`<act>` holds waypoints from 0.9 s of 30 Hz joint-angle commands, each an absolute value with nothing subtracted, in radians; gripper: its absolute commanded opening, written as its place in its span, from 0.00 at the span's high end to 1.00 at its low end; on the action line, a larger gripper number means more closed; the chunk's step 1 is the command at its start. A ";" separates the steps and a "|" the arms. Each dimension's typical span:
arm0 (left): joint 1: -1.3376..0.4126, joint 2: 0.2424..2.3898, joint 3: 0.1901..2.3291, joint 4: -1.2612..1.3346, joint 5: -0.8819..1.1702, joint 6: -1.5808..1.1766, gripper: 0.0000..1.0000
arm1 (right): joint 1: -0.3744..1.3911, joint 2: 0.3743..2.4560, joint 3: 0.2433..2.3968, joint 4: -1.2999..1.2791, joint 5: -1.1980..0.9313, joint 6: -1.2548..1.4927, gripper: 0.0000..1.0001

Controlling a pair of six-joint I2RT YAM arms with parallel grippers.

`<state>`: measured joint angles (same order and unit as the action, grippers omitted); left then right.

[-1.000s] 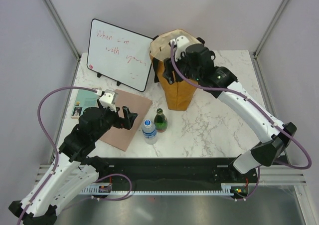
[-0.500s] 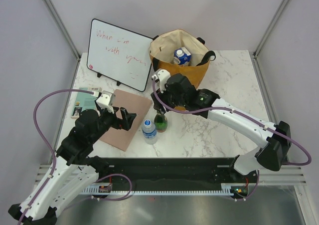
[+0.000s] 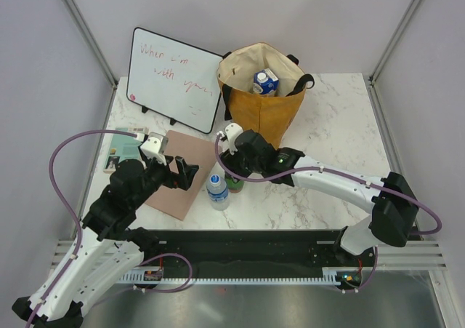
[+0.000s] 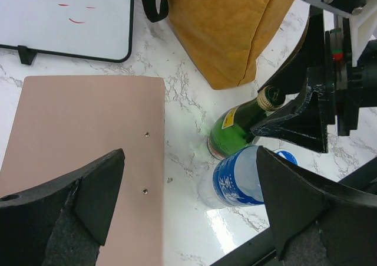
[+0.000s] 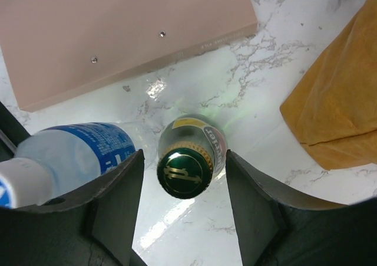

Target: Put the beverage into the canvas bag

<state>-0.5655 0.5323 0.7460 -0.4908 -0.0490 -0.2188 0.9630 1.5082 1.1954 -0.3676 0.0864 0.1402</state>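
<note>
A green glass bottle with a gold-marked cap stands on the marble beside a clear water bottle with a blue label. My right gripper is open and straddles the green bottle's neck, with a gap on each side of the cap. From above, that gripper hides most of the green bottle. The mustard canvas bag stands upright behind them, and a blue-and-white carton sits inside it. My left gripper is open and holds nothing, hovering at the right edge of a pink board.
A whiteboard with red writing leans at the back left. The pink board lies left of the bottles, beside a teal booklet. The water bottle stands right against the green one.
My right arm came away from the top of the bag and dropped down over the green bottle. The carton inside the bag came into view. My left arm barely shifted.
</note>
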 commanded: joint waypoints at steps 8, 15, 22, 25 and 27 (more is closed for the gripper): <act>-0.571 0.540 0.746 -0.453 -0.057 -0.192 0.00 | 0.963 1.499 1.066 -0.143 0.138 0.176 0.43; -0.571 0.540 0.745 -0.451 -0.058 -0.192 0.00 | 0.963 1.502 1.045 -0.084 0.137 0.176 0.46; -0.571 0.541 0.746 -0.453 -0.058 -0.192 0.00 | 0.965 1.514 1.049 -0.074 0.150 0.178 0.40; -0.571 0.540 0.746 -0.451 -0.058 -0.192 0.00 | 0.965 1.516 1.048 -0.075 0.156 0.176 0.37; -0.571 0.541 0.746 -0.453 -0.058 -0.192 0.00 | 0.966 1.516 1.046 -0.074 0.155 0.178 0.37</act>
<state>-0.5655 0.5388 0.7460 -0.4908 -0.0502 -0.2188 0.9630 1.5120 1.0477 -0.1242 0.1387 0.1707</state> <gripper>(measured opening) 0.994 0.624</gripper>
